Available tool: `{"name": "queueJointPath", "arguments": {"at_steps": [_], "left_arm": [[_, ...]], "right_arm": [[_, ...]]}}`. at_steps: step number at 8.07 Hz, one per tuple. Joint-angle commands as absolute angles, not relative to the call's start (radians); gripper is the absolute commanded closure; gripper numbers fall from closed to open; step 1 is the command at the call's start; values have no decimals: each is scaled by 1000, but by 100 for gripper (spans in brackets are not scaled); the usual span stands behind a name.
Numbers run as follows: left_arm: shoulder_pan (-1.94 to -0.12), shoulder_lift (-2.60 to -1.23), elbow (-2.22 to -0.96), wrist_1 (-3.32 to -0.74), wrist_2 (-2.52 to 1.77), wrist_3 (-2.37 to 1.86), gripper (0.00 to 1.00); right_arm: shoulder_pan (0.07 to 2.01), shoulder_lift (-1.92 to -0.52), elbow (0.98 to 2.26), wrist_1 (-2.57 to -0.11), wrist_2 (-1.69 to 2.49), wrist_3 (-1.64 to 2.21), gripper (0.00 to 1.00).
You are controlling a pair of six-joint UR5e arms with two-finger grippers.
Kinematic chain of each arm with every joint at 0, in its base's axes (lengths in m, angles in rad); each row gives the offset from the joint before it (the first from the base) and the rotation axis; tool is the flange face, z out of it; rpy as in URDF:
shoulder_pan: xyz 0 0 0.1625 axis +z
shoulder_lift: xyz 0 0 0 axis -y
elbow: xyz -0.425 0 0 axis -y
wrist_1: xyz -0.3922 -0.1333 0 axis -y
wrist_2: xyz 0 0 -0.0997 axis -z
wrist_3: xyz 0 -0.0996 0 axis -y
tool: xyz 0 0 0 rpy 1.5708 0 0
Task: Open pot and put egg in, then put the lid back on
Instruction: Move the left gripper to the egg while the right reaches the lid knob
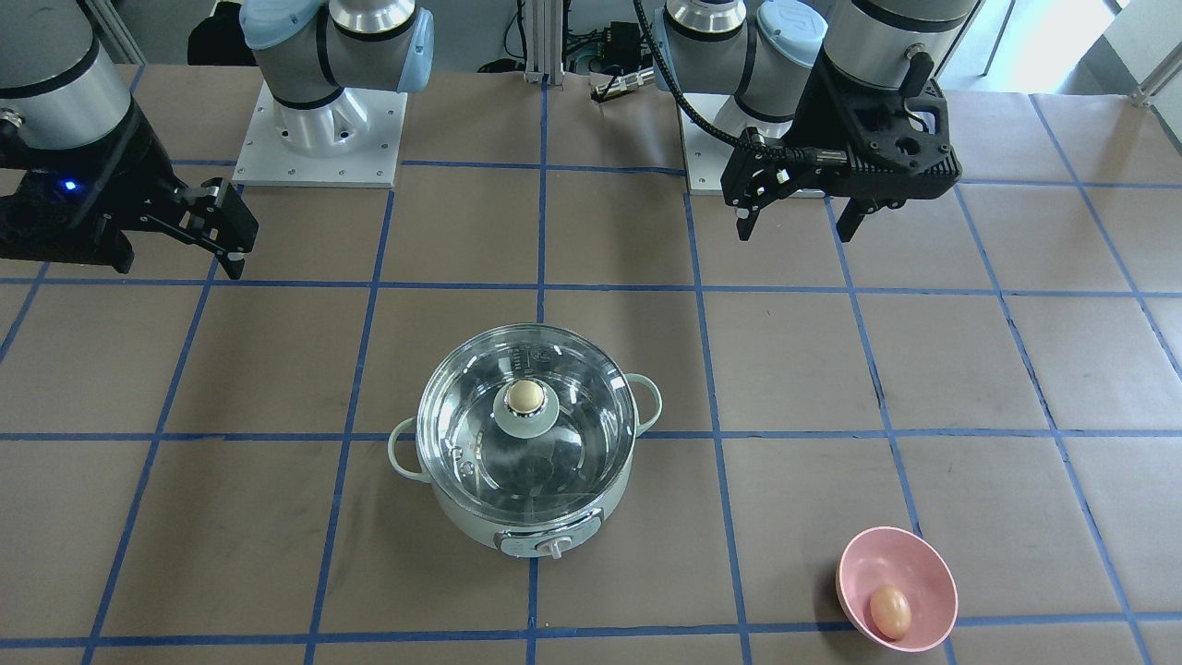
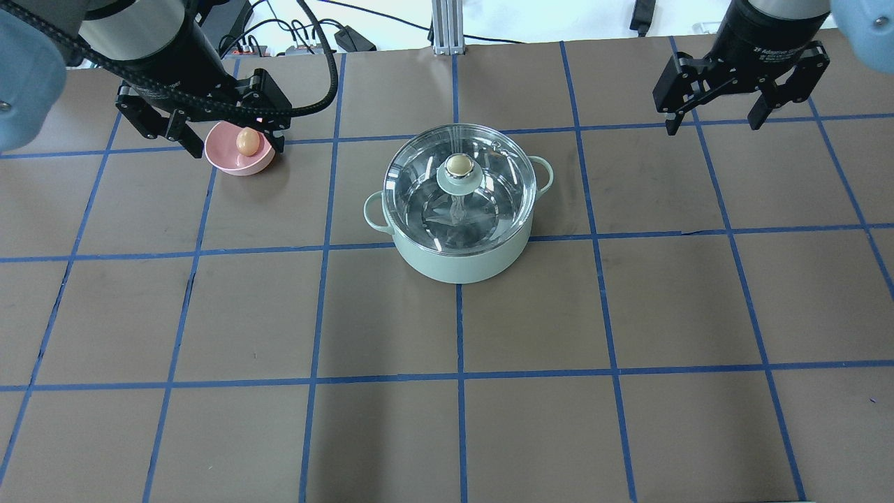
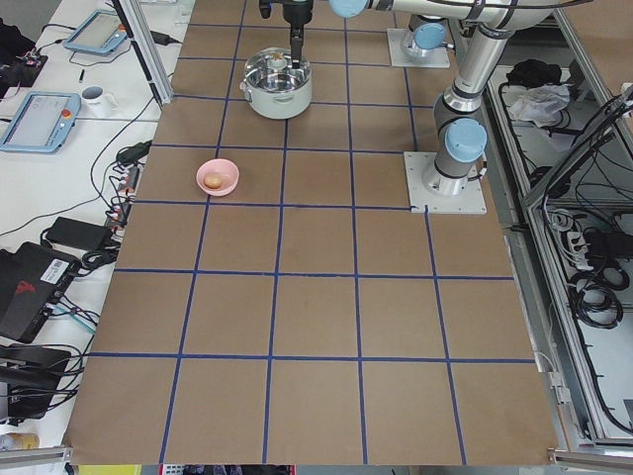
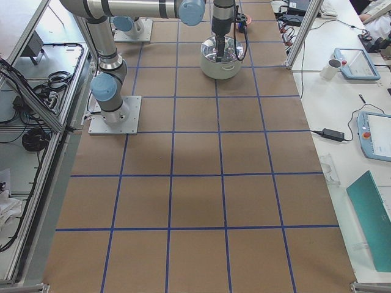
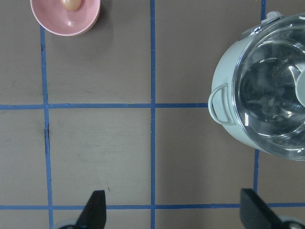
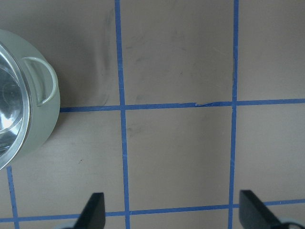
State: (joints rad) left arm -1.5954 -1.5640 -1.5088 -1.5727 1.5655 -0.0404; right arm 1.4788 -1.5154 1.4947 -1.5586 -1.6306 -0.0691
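The pale mint-green pot [image 2: 457, 251] stands mid-table with the clear glass lid [image 2: 489, 199] on it, beige knob [image 2: 458, 165] up. It also shows in the front view [image 1: 531, 517]. The brown egg [image 2: 246, 140] lies in a small pink bowl [image 2: 241, 162] to the pot's left, but to its right in the front view [image 1: 890, 610]. My left gripper [image 2: 236, 148] is open and empty, high above the table. In the left wrist view [image 5: 174, 212] the bowl [image 5: 66, 21] is ahead to the left and the pot [image 5: 224, 76] to the right. My right gripper [image 2: 714, 126] is open and empty, high, right of the pot.
Brown paper with a blue tape grid covers the table [image 2: 447, 419]. The arms' base plates [image 1: 319, 139] stand at the robot's edge. Operator pendants and a mug [image 3: 94, 97] lie on a side bench beyond the table. The right wrist view shows the pot's side and handle [image 6: 43, 86], part of the glass lid, and paper.
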Motion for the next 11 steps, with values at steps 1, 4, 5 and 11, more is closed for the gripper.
{"name": "queueJointPath", "arguments": {"at_steps": [1,4,5,11], "left_arm": [[-1595,-1565,-1509,-1565,1566,-43,0],[-1536,-1589,-1499,-1409,1594,-61,0],[-1490,-1603,-1503,-1402,1594,-60,0],[-1368,-2036,-1513,-886,1589,-23,0]], "right_arm": [[1479,-1514,1496,-1559,-1631,-69,0],[1480,-1513,1496,-1569,-1628,-68,0],[1502,-1499,1496,-1618,-1558,-46,0],[1807,-1303,1428,-1814,-1537,252,0]]}}
